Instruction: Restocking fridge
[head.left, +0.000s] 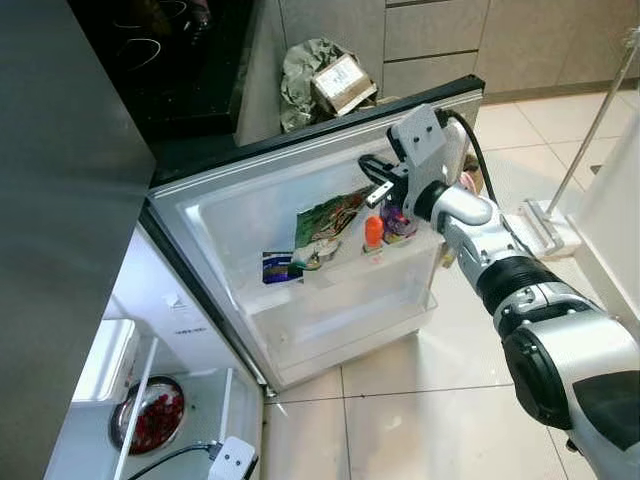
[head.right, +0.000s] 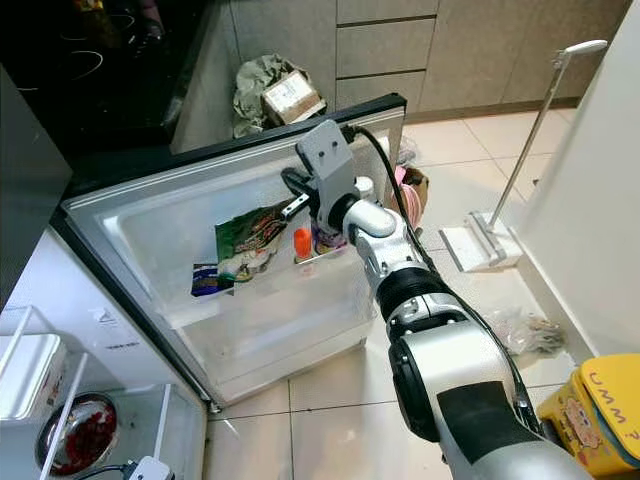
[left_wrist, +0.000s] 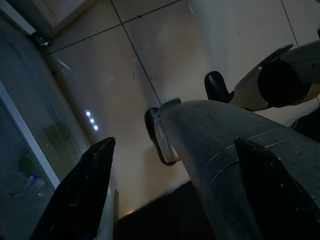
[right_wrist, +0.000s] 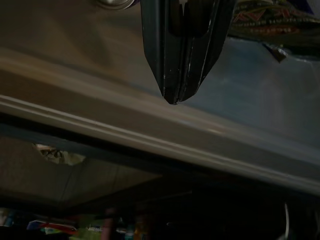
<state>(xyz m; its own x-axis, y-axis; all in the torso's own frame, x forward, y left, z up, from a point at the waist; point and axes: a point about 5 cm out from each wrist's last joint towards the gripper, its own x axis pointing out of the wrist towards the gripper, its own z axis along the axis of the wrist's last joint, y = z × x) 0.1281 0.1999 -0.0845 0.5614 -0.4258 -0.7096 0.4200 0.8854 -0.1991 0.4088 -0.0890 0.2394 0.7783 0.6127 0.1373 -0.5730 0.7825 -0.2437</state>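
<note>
The right hand (head.left: 372, 172) is up by the fridge door (head.left: 230, 215), and its arm covers part of the small bottles (head.left: 398, 222) on the door shelf. The blue packet (head.left: 277, 267) is too small to read. The red bowl (head.left: 150, 417) sits half behind a shelf bar.

Pale glossy floor tiles (head.right: 330, 420) with thin dark grout lines run up to grey-beige cabinet drawers (head.right: 400, 50) along the far wall. A crumpled bag with a cardboard box (head.right: 275, 95) sits at their foot. A white floor mop (head.right: 485, 235) stands on the tiles beside a white wall (head.right: 600, 200); a yellow container (head.right: 600, 415) sits near it.
</note>
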